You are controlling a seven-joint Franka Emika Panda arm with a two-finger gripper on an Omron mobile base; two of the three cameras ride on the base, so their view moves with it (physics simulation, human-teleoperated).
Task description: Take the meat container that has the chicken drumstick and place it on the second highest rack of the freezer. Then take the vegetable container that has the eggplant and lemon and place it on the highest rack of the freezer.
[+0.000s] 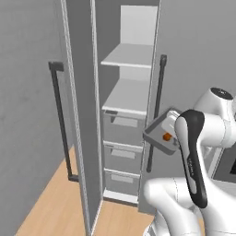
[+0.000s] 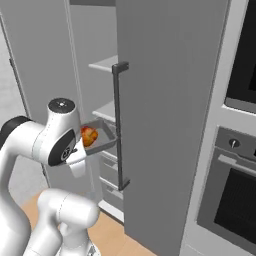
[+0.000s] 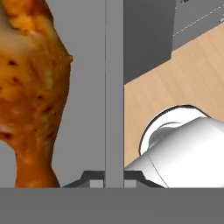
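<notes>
- Carrying the meat container [image 1: 161, 133] towards the open freezer [image 1: 124, 115] is judged to be the step in hand; the tray is held in the air just beside the freezer's right edge, near the dark handle [image 1: 156, 110].
- The tray is best kept level, so that the chicken drumstick [image 2: 89, 135] is not tipped out, and steered left past the cabinet edge.
- The second highest rack [image 1: 126, 99], directly above the grey drawers [image 1: 122, 138], is the target; the highest rack [image 1: 129, 57] is to be left free.
- The pincer [image 3: 113, 177] is closed tightly on the container's thin wall, with the drumstick lying just beside that wall.
</notes>
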